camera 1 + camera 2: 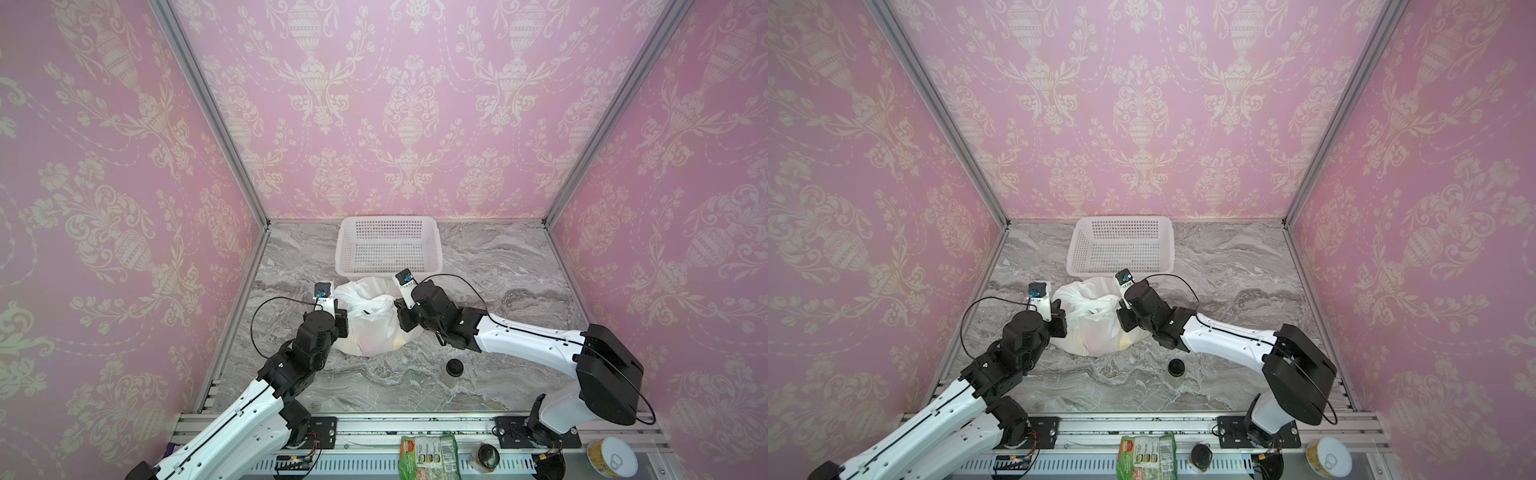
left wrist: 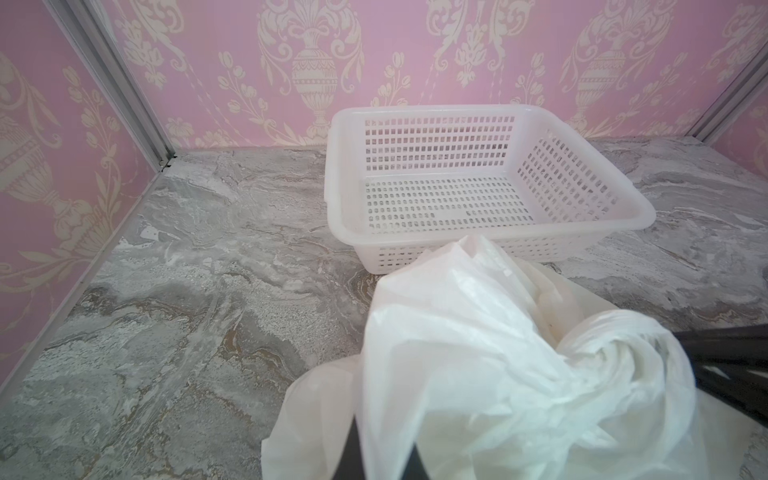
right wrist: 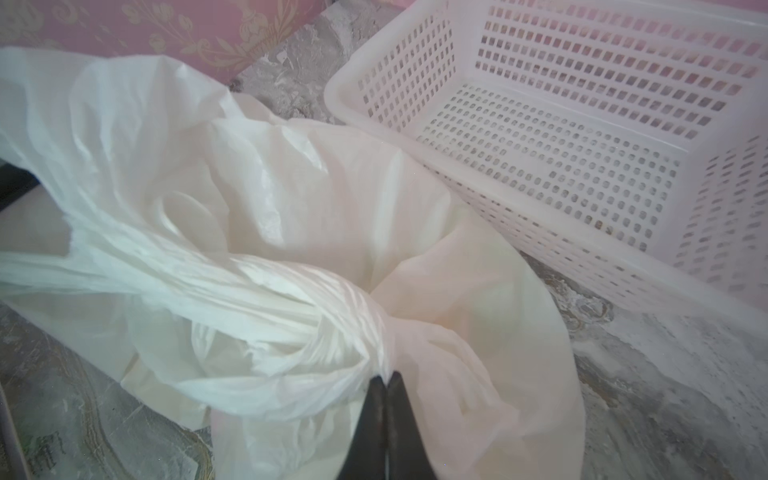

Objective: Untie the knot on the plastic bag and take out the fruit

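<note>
Knot (image 3: pixel 332 316) is found atop plastic bag (image 1: pixel 370 332), long axis laid 9-to-3 o'clock in both top views, 3 o'clock end clamped by closed right gripper (image 3: pixel 386 386), left gripper (image 2: pixel 384 459) seemingly pinched on the bag's 9 o'clock side.

Through the plastic bag (image 1: pixel 376 322) the fruit (image 1: pixel 367 343) shows only faintly.

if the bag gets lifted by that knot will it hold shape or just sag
Likely floppy: the plastic bag is thin, creased film that drapes around the twisted knot, so it should sag and stretch. Probably bottom-heavy, as the fruit shows faintly through its lower bulge. The film may slip in the right claw, which pinches only a small fold.
</note>
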### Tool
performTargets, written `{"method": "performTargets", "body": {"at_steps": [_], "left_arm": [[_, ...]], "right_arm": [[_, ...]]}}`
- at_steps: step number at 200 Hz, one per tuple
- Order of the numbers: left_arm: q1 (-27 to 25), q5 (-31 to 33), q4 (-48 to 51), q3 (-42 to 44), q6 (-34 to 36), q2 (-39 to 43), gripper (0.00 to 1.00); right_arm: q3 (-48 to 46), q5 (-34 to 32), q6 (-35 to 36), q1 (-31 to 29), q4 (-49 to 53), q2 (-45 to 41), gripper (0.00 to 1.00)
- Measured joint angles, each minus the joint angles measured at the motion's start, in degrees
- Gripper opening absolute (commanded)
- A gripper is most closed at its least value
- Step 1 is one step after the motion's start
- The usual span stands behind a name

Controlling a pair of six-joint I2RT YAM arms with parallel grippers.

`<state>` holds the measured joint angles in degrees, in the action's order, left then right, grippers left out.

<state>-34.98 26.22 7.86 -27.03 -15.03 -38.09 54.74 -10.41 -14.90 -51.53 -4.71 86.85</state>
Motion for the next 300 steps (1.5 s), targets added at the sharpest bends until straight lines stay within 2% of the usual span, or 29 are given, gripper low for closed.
{"method": "performTargets", "body": {"at_steps": [83,170,203,210,228,242,251,283,300], "left_arm": [[0.5,5.1,2.3,1.7,-2.5,5.6,0.00],[2.9,8.9,5.7,2.7,-6.3,8.1,0.00],[3.3,8.6,6.1,3.0,-7.9,8.7,0.00],[3.4,8.4,6.2,3.3,-8.2,9.1,0.00],[3.7,7.8,6.5,3.8,-8.4,10.1,0.00],[4.5,7.8,6.6,3.8,-8.4,10.8,0.07],[4.8,7.8,6.6,3.8,-8.3,10.9,0.16],[4.8,7.0,6.6,3.8,-8.4,11.0,0.41],[4.8,6.3,6.8,3.8,-8.5,11.2,0.49]], "right_arm": [[-12.8,-6.4,-5.4,4.5,-9.3,-8.6,0.00],[-24.3,-16.2,-12.9,5.6,-19.1,-14.1,0.00],[-27.4,-17.2,-15.5,5.4,-23.2,-15.8,0.00],[-27.9,-17.2,-15.9,5.3,-23.9,-16.0,0.06],[-28.6,-18.4,-16.4,5.3,-24.3,-16.9,0.33],[-29.1,-19.7,-16.2,5.8,-24.4,-17.9,0.51],[-29.4,-20.3,-16.5,6.1,-24.4,-18.8,0.62],[-29.1,-19.4,-13.5,6.1,-22.2,-22.3,0.84],[-26.9,-17.5,-11.7,6.1,-18.9,-23.0,0.95]]}}
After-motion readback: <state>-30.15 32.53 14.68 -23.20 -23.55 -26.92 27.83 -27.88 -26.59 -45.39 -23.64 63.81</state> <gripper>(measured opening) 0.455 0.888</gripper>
